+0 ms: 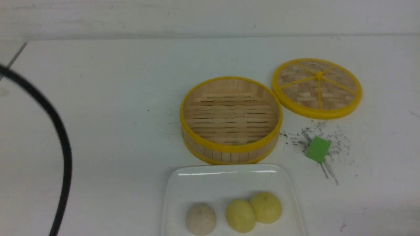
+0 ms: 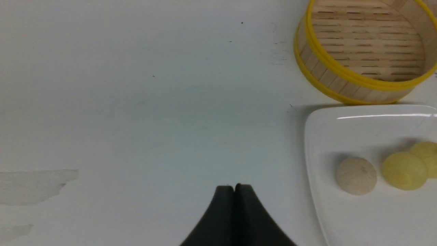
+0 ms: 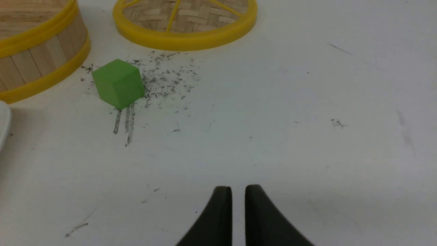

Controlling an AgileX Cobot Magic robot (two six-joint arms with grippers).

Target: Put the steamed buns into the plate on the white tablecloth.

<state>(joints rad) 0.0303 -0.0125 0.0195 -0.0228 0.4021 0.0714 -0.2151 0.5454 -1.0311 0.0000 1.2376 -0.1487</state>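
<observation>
Three steamed buns sit in a row on the plate (image 1: 229, 178), which is my landmark on the white tablecloth (image 1: 108, 137): a beige bun (image 1: 200, 218) and two yellow buns (image 1: 240, 215), the yellow pair touching. Just behind the plate stands the bamboo steamer (image 1: 230, 119) with nothing inside. Its woven lid (image 1: 317, 88) lies flat further back on my right. A green cube (image 1: 318, 149) rests right of the plate among dark scribbles. My left gripper (image 2: 234, 187) hovers left of the plate, fingers pressed together, holding nothing. My right gripper (image 3: 238, 188), nearer than the cube, shows a narrow gap, holding nothing.
</observation>
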